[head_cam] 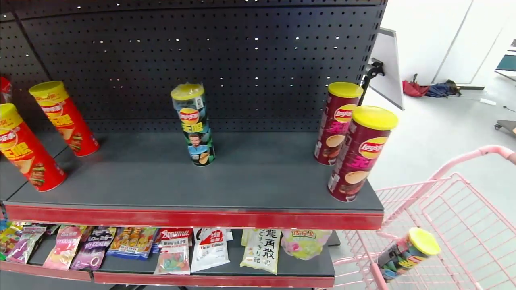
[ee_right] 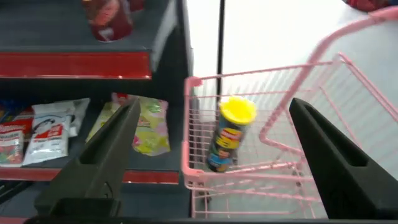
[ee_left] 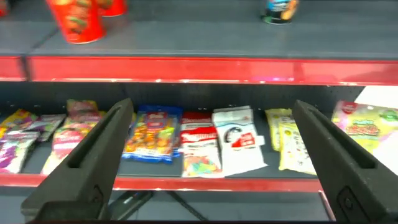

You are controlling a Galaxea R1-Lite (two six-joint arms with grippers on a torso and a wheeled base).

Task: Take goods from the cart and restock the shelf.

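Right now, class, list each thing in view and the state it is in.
Left gripper: open, empty.
Right gripper: open, empty.
Chip can in cart: lid on, not shelved.
Blue chip can: upright, lid on.
Maroon chip cans: upright, lids on.
Red chip cans: upright, lids on.
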